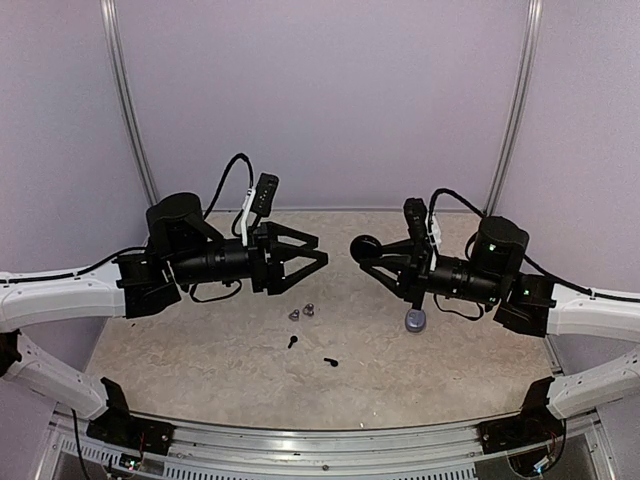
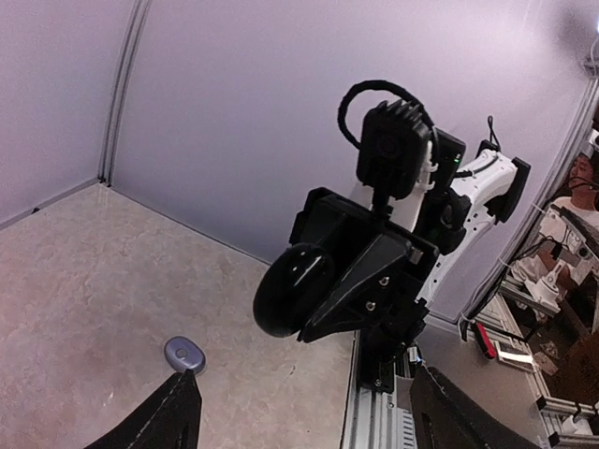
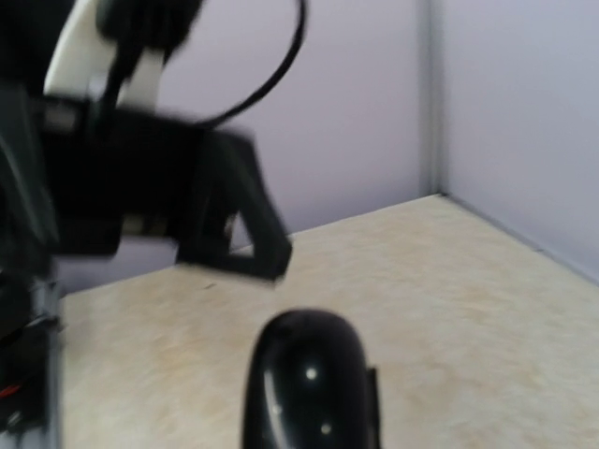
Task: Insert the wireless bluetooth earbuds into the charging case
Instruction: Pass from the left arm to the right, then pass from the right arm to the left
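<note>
- Beige marbled tabletop (image 1: 200,350): bounded by pale lilac walls at the back and sides. It carries every loose item listed below.
- Left arm, white links with a black wrist (image 1: 205,262): reaches in from the left edge and points toward the table centre, raised above the surface.
- Right arm, same build (image 1: 470,272): reaches in from the right edge and faces the left arm.
- Left gripper (image 1: 320,249): fingers spread wide apart in a V, nothing between them. In the left wrist view the two black fingertips (image 2: 178,412) stand at the bottom corners with clear space between.
- Right gripper (image 1: 380,253): fingers closed together and clamped on the glossy black round puck (image 1: 362,247). The puck is held in the air, edge-on toward the left gripper, near its open fingers but apart from them. The right wrist view shows it as a shiny black dome low in frame; that picture is blurred.
- Small lilac-grey round puck (image 1: 415,320): lies flat on the tabletop under the right wrist, apart from the earbuds.
- Two silvery-grey rounded earbuds (image 1: 302,312): on the tabletop just beside each other, below the left gripper's fingers, near the table centre. Not in either puck.
- Two black short-stemmed earbuds (image 1: 292,341): on the tabletop nearer the arm bases. One lies just below the silvery pair, the second (image 1: 329,362) further right and nearer. Apart from each other, outside both pucks.
</note>
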Robot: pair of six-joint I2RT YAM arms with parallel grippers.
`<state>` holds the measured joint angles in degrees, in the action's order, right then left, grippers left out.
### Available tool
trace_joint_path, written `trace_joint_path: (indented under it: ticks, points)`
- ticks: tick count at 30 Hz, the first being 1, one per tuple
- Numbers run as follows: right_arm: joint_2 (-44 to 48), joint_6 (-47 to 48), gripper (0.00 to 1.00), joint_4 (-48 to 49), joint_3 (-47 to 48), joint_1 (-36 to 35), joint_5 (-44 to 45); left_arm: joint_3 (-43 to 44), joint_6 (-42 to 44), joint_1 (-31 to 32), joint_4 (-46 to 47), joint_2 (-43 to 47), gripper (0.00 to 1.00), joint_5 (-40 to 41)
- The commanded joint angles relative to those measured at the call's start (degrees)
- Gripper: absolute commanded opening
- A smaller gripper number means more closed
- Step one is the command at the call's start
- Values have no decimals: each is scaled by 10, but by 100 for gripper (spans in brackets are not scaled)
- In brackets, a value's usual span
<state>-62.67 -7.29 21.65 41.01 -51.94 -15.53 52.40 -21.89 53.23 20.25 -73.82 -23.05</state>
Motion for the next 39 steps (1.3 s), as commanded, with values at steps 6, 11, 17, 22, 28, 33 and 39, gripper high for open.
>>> trace_joint_path:
  ticks: [6,11,17,22,28,33,39]
  points:
    - [-11,-5,20,-26,15,4,-125,32,125,38,10,-12,71,-62]
    - [-27,-21,19,-5,13,4,-165,46,154,49,3,-29,67,-60]
    - [-36,-23,19,-4,18,4,-185,61,185,59,-18,-43,60,-60]
    - [-39,-22,20,-3,21,5,-196,68,196,63,-35,-55,52,-64]
    - [-42,-17,20,-2,25,4,-208,70,197,62,-42,-63,46,-48]
    - [-40,-19,19,1,22,5,-210,75,193,63,-44,-68,36,-50]
    - [-36,-14,25,-7,22,4,-208,79,188,63,-47,-70,18,-67]
